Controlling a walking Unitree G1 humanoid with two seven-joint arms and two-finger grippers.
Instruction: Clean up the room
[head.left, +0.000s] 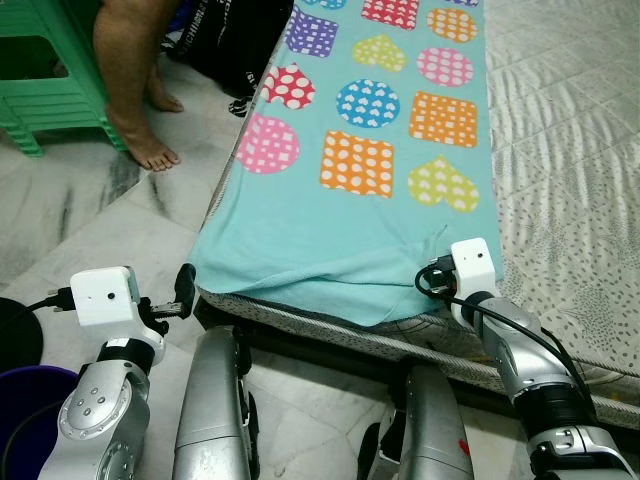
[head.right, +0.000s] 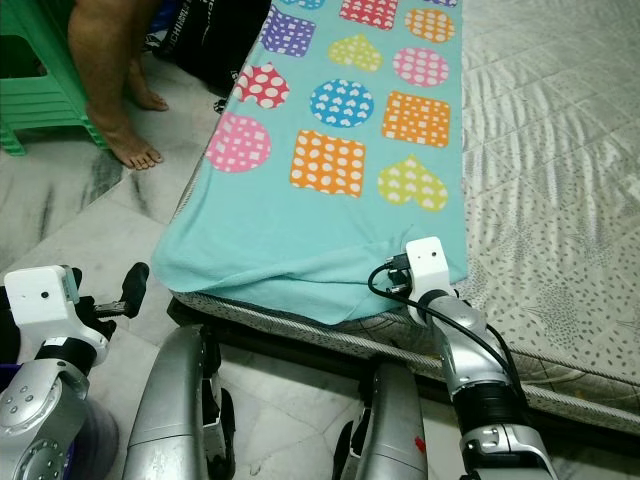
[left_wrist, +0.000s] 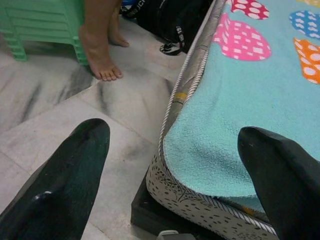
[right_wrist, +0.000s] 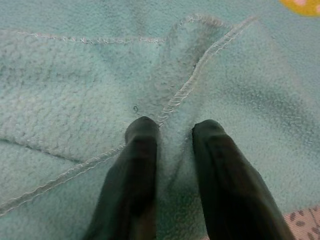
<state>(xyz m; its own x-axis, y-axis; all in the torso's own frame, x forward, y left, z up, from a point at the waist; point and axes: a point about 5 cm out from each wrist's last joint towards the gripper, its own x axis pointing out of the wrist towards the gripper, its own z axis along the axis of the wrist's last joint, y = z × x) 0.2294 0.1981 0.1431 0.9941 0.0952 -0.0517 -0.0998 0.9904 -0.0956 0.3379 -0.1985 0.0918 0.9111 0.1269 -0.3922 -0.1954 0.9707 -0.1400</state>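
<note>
A teal fleece blanket (head.left: 350, 170) with bright dotted hearts, circles and squares lies along the left side of the mattress (head.left: 570, 150), its near edge rumpled and folded. My right gripper (right_wrist: 172, 132) rests on the blanket's near right corner and is partly open over its stitched hem (right_wrist: 175, 100). My left gripper (left_wrist: 170, 165) is open, held in the air just off the bed's near left corner (head.left: 200, 285), with one finger (left_wrist: 65, 175) over the floor and the other over the blanket.
A person's bare legs and feet (head.left: 135, 110) stand on the marble floor left of the bed, beside a green plastic stool (head.left: 45, 70). A black bag (head.left: 230, 40) leans against the bed's side. A purple bucket (head.left: 25, 410) sits at my lower left.
</note>
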